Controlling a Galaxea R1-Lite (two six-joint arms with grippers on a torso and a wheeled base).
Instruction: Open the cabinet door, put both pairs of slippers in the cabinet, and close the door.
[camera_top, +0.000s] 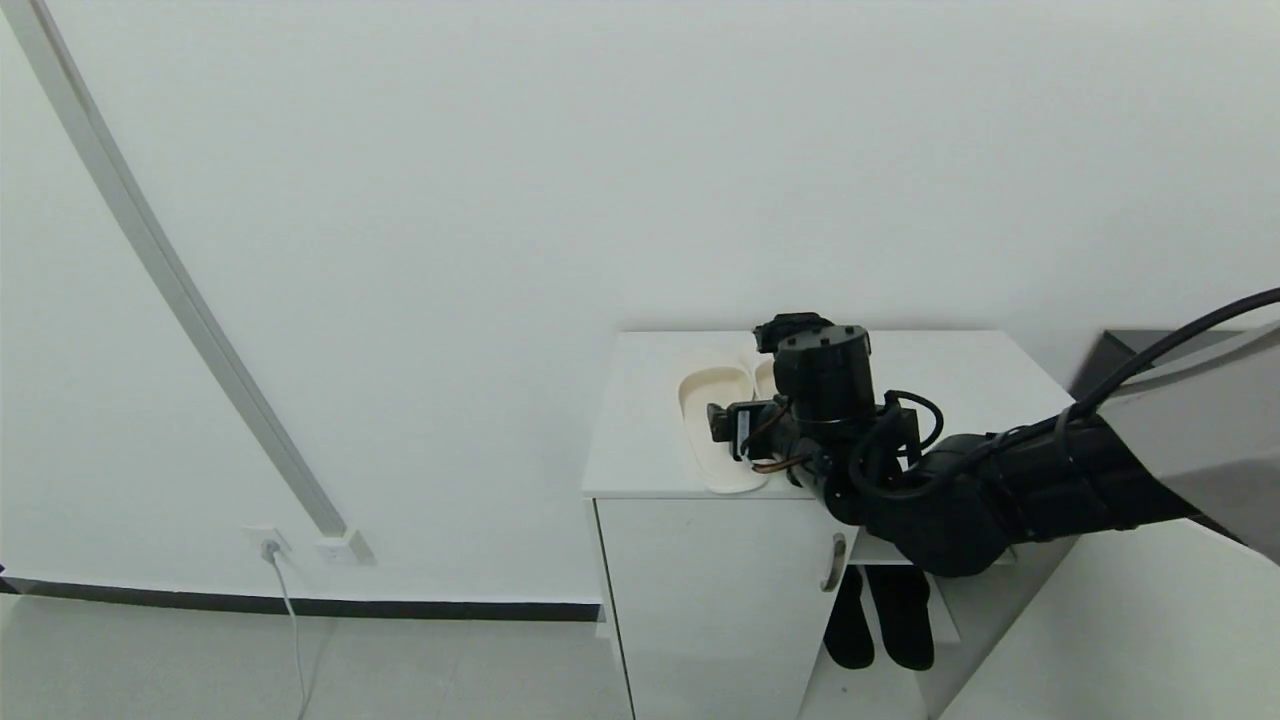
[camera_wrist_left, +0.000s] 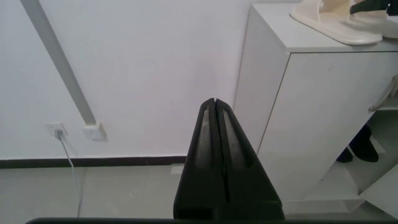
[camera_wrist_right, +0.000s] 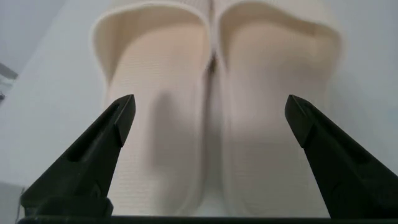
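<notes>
White wall (camera_top: 600, 150), white cabinet (camera_top: 640, 450): cream slippers (camera_top: 715, 420) side by side near its top's front edge, black pair (camera_top: 890, 610) inside, door (camera_top: 1120, 640) seemingly swung open. Right gripper (camera_wrist_right: 211, 109) hangs over the cream pair, jaws wide apart; likely light, squashy foam, best pinched at the touching inner walls. Left gripper (camera_wrist_left: 215, 106), jaws together, sits low beside the cabinet, floor (camera_wrist_left: 124, 193) open.

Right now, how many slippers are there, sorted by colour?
Cream slippers: 2, side by side on top of the cabinet
Black slippers: 2, inside the open cabinet
Total: 4
</notes>
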